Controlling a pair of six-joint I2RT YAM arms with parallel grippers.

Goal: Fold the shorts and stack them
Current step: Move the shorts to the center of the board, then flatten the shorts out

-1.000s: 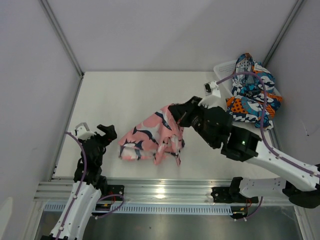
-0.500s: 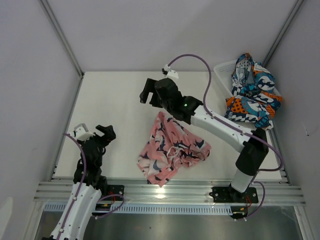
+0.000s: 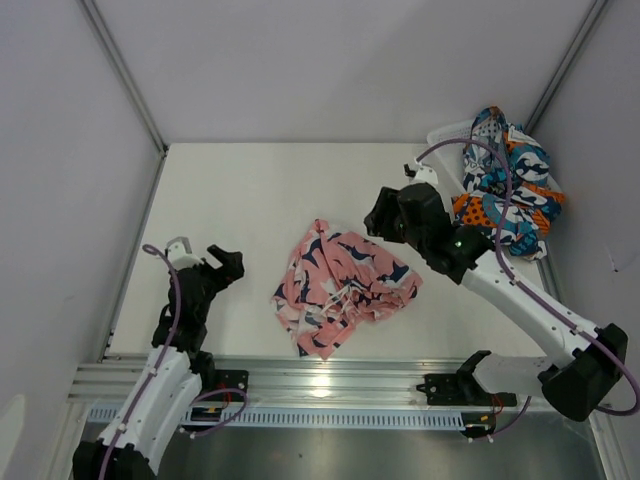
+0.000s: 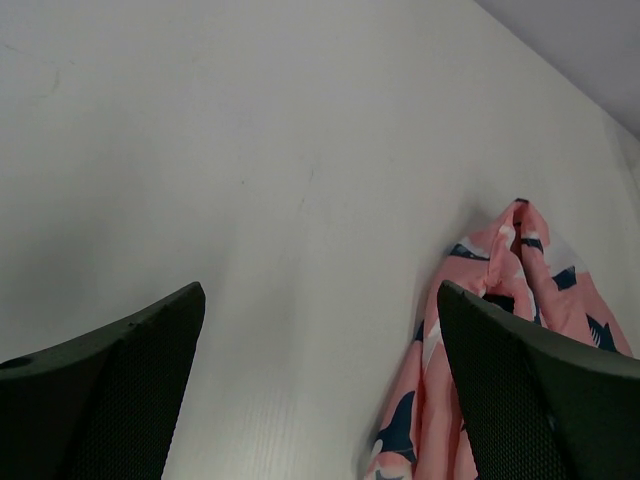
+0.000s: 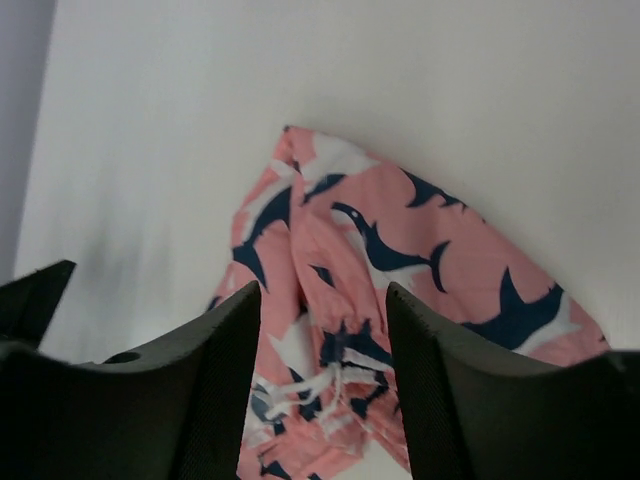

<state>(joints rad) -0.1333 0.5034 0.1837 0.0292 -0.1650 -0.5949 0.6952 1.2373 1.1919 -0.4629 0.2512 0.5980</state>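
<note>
Two garments from top: pink shorts (image 3: 345, 285) crumpled mid-bench (image 3: 230, 190), lying roughly left-right, near-left of right end effector (image 3: 385, 215); left end effector (image 3: 222, 265) farther; patterned shorts (image 3: 505, 195) in basket (image 3: 445, 140). Left wrist: spread wide, empty. Right wrist: apart, empty, over pink.

No legible text, apparently.
</note>
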